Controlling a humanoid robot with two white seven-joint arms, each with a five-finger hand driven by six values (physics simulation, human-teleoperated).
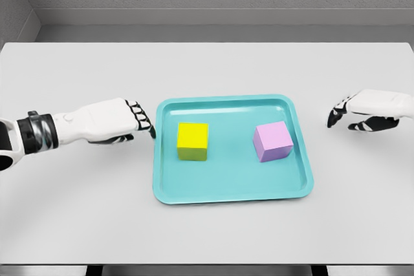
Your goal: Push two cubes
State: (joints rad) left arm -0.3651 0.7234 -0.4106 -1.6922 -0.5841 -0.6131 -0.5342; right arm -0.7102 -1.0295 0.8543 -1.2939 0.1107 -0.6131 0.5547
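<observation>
Cubes, two of them, sit inside a shallow teal tray (229, 193) on a pale grey table (77, 211). One yellow cube (193, 141) rests on the tray floor just beyond the left hand's fingertips, on the far side of the tray's near-left rim. One pink cube (273, 141) rests further along the tray floor, between the yellow cube and the right hand, clearly apart from both. The two cubes do not touch each other.

Left hand (119, 121) is a white five-finger hand with black joints. Its fingers (137, 113) are loosely extended and slightly spread, holding nothing. The fingertips reach the outer left edge of the tray; whether they actually touch the rim cannot be told. The white forearm lies low and nearly level over the table, pointing toward the tray, with a dark banded wrist section near the picture's left edge.

Right hand (365, 111) hovers well outside the tray's right rim, not near either cube. Its fingers (337, 113) are gently curved and relaxed, pointing toward the tray, gripping nothing. Its arm enters level from the right edge.

No writing or labels can be read anywhere.
</observation>
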